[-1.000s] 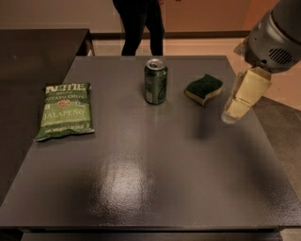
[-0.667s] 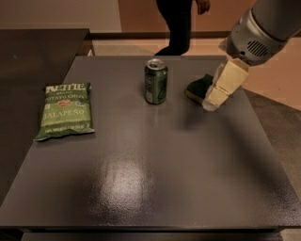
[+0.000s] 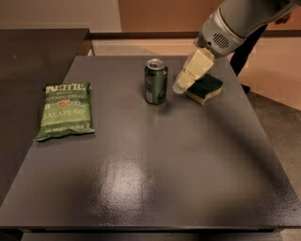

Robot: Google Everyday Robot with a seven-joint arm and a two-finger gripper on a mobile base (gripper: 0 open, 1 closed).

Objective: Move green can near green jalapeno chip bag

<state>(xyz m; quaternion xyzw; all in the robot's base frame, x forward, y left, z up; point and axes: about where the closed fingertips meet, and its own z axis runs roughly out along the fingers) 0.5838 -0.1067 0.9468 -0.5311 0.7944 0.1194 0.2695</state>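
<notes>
Now, your pincer (image 3: pixel 180 87): just right of green can (image 3: pixel 155 81), partly hiding sponge (image 3: pixel 207 88); you cannot tell its opening.
Arm (image 3: pixel 235 23): cut off top right.

Looks like lab or office test area, not home. Plain dark tabletop (image 3: pixel 164 169), second dark table (image 3: pixel 37 52) beside at left, bare beige wall (image 3: pixel 56 14), tan floor (image 3: pixel 277 70). Few props: green can (image 3: pixel 155 81), green jalapeno chip bag (image 3: pixel 65 111), sponge (image 3: pixel 205 88). Robot gripper (image 3: pixel 181 87) over far tabletop, between can and sponge. Person's leg (image 3: pixel 244 47) behind.
</notes>
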